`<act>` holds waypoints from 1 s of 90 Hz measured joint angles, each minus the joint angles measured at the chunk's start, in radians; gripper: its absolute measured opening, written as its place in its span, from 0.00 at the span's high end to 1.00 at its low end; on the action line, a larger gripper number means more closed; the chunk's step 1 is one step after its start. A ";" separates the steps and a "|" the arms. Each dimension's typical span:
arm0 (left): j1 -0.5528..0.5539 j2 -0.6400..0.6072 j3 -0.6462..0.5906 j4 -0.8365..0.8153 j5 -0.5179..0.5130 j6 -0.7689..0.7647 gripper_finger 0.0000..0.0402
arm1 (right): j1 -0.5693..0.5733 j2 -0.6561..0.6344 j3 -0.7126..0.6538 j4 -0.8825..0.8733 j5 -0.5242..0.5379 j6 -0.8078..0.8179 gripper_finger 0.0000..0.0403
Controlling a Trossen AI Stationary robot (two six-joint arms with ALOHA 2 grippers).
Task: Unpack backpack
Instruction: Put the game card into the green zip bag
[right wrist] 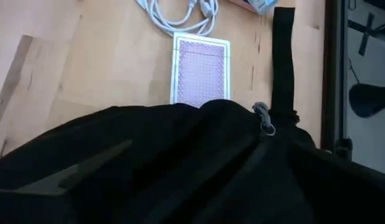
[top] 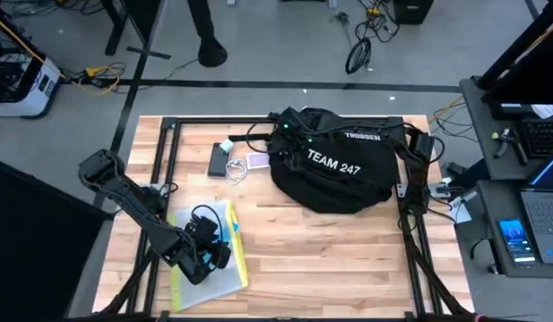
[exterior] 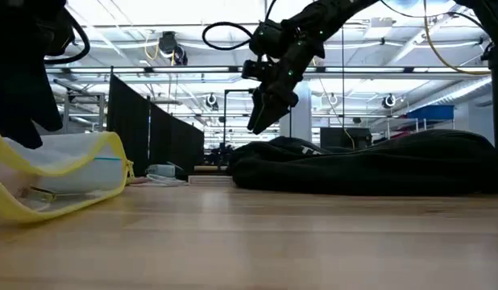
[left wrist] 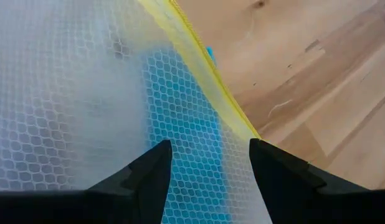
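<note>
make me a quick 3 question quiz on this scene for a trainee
1. True or false: the left pincer is over the backpack.
2. What lies on the table just beside the backpack, in front of the right pincer?
A. a card box and a white cable
B. a mug
C. a pair of scissors
3. What colour is the trim on the mesh pouch under the left pincer?

Key
1. False: it is open over the mesh pouch, well apart from the backpack.
2. A: the card box and white cable show in the right wrist view.
3. Yellow.
</note>
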 joint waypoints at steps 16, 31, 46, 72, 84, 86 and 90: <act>0.000 0.000 0.000 0.002 0.000 0.000 0.50 | 0.002 -0.002 0.000 -0.058 0.012 0.067 0.01; 0.001 0.000 0.000 -0.003 0.001 0.004 0.50 | 0.016 0.024 0.003 0.050 0.006 0.089 0.02; 0.013 0.000 0.000 -0.024 0.001 0.004 0.50 | 0.057 0.130 0.104 0.053 -0.004 0.006 0.02; 0.018 0.000 0.000 -0.014 0.011 0.005 0.50 | 0.021 0.418 0.462 -0.135 -0.028 0.038 0.02; 0.015 0.000 0.000 -0.002 0.022 0.005 0.50 | 0.003 0.517 0.594 -0.232 -0.036 0.063 0.02; 0.013 0.000 0.000 -0.002 0.022 0.006 0.50 | 0.003 0.526 0.607 -0.236 -0.037 0.057 0.02; 0.010 0.000 0.000 -0.002 0.022 0.008 0.50 | 0.006 0.538 0.625 -0.232 -0.039 0.048 0.02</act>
